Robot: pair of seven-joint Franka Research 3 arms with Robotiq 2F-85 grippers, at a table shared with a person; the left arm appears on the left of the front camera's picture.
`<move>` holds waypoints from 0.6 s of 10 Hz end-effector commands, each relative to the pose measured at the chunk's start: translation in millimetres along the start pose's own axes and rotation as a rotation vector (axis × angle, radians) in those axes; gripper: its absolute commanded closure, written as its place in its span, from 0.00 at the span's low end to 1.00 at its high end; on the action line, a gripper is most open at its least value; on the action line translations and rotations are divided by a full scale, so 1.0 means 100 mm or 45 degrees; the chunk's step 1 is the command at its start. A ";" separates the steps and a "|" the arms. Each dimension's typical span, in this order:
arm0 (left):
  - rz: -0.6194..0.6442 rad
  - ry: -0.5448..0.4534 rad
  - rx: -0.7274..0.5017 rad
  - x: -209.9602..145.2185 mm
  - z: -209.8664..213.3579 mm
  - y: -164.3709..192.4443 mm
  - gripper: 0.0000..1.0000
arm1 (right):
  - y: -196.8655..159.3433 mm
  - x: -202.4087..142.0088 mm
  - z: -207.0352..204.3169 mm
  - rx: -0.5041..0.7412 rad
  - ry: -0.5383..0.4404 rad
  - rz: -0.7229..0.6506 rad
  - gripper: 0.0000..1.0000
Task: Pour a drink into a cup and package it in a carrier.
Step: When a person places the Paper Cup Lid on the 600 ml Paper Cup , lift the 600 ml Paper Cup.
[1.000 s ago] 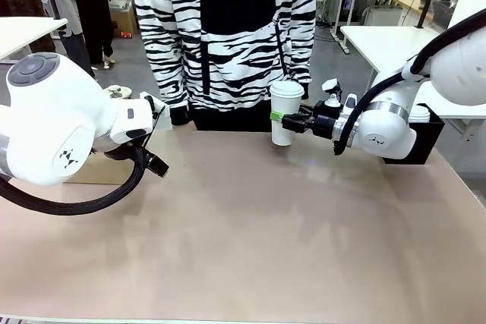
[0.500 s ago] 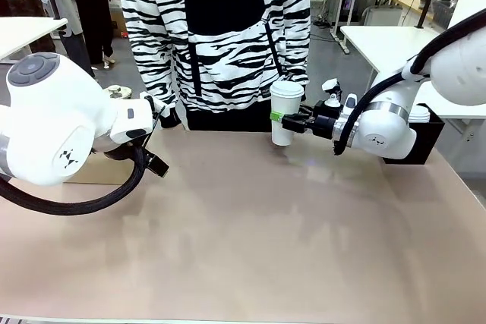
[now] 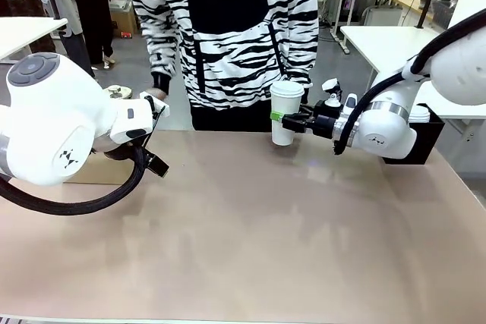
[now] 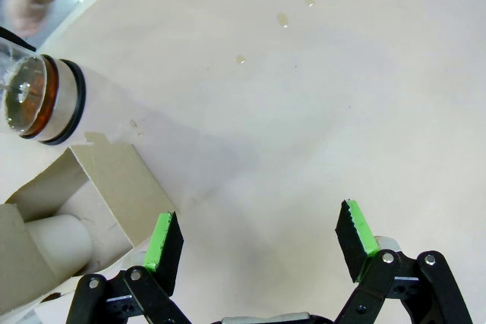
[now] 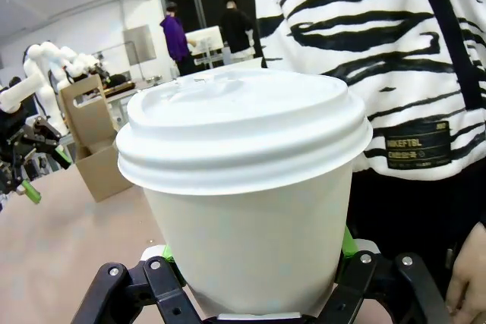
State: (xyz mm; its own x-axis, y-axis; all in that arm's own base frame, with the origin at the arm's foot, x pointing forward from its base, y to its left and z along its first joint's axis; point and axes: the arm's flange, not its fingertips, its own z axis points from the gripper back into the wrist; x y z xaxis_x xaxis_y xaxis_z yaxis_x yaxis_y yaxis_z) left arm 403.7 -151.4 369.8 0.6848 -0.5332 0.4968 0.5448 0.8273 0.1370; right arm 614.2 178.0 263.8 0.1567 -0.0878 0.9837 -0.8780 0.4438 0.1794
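Cup (image 3: 287, 98), white, lidded, pinched in right claw (image 3: 286, 121) at far counter (image 3: 243, 225) edge, right of centre, before person (image 3: 228, 43). Left claw (image 4: 258, 221) spread above counter, far left; carrier (image 4: 106, 180) just beside one finger.

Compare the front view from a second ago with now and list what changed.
The person's hand rose from the far edge of the table and moved toward picture left. Unchanged: the right gripper stays shut on the white lidded cup in the same spot, and the left arm has not moved.
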 end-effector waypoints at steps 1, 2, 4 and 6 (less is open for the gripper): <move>0.000 -0.002 -0.002 0.00 0.01 0.00 0.00 | 0.10 0.35 0.13 0.014 -0.047 0.015 0.19; 0.000 -0.002 -0.002 0.00 0.01 0.00 0.00 | 0.16 0.57 0.25 0.028 -0.071 0.023 0.19; 0.000 -0.002 -0.002 0.00 0.01 0.00 0.00 | 0.36 1.01 0.60 0.061 -0.100 0.038 0.19; 0.000 -0.002 -0.002 0.00 0.01 0.00 0.00 | 0.54 1.28 0.93 0.075 -0.109 0.043 0.19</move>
State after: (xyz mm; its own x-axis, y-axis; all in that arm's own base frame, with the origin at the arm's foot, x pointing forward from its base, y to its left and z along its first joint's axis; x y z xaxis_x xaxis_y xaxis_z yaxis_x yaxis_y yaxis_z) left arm 403.7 -151.7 370.1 0.6842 -0.5335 0.4973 0.5452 0.8270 0.1372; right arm 562.4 119.1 391.0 0.0627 -0.1401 0.9882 -0.9022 0.4155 0.1161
